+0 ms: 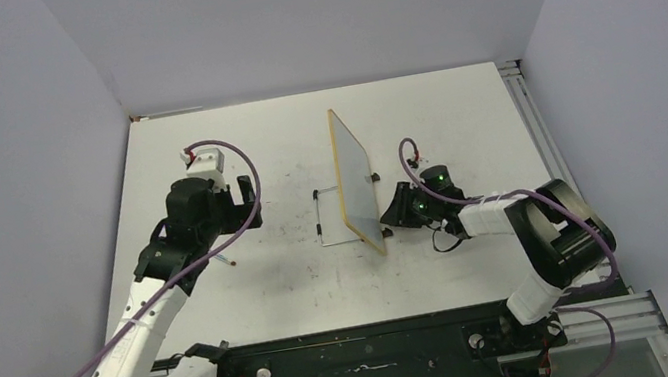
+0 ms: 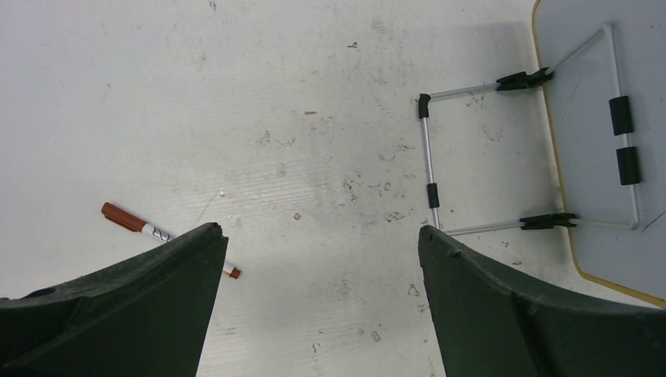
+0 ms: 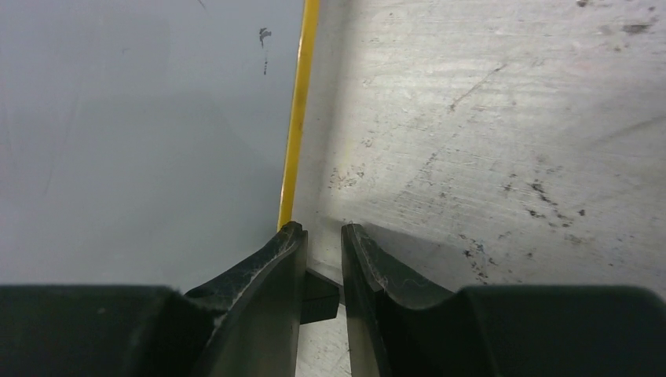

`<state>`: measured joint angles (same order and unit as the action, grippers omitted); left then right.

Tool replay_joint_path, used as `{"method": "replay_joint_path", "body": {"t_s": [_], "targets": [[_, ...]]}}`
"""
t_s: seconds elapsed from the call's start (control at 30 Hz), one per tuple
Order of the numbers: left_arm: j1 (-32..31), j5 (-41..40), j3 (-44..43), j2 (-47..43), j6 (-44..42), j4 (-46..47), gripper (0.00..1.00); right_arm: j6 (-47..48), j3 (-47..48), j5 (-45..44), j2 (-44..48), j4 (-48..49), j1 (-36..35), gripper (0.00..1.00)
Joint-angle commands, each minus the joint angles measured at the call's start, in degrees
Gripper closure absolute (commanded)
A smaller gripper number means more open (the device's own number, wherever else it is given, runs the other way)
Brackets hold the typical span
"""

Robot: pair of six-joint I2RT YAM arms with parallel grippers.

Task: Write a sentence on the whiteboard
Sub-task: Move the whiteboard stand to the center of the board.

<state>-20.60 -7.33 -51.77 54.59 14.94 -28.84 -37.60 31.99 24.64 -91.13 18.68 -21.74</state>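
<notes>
Grey walls on three sides; scuffed white table. Whiteboard stands on its long edge mid-table, propped by its wire stand, which reaches out toward the left arm.

Right gripper: fingers drawn nearly together at the board's bottom edge, a black foot in the narrow gap. It looks clamped there, likely to shift the board on the table.

Left gripper: spread wide, holding nothing, hanging above the table. A red-brown marker lies flat just beside its left finger. Judged: positioned for pen pickup.

No sentence is visible on either face shown, only a small dark fleck near the yellow frame. Writing not yet begun.
</notes>
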Motion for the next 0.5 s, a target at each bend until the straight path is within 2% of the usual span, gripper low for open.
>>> {"method": "replay_joint_path", "body": {"t_s": [0.0,0.23,0.47], "targets": [[0.38,-1.59,-0.01,-1.61,-1.01,3.43,0.09,2.16,0.98,0.28,-0.27,2.09,-2.86,0.75],[0.56,-2.31,0.26,-2.03,-1.05,3.38,0.09,0.34,-4.47,-2.31,3.71,1.94,-7.09,0.76],[0.65,-2.64,0.36,-1.96,-0.96,3.36,0.09,-2.92,-6.98,-7.01,6.12,4.06,-15.15,0.76]]}}
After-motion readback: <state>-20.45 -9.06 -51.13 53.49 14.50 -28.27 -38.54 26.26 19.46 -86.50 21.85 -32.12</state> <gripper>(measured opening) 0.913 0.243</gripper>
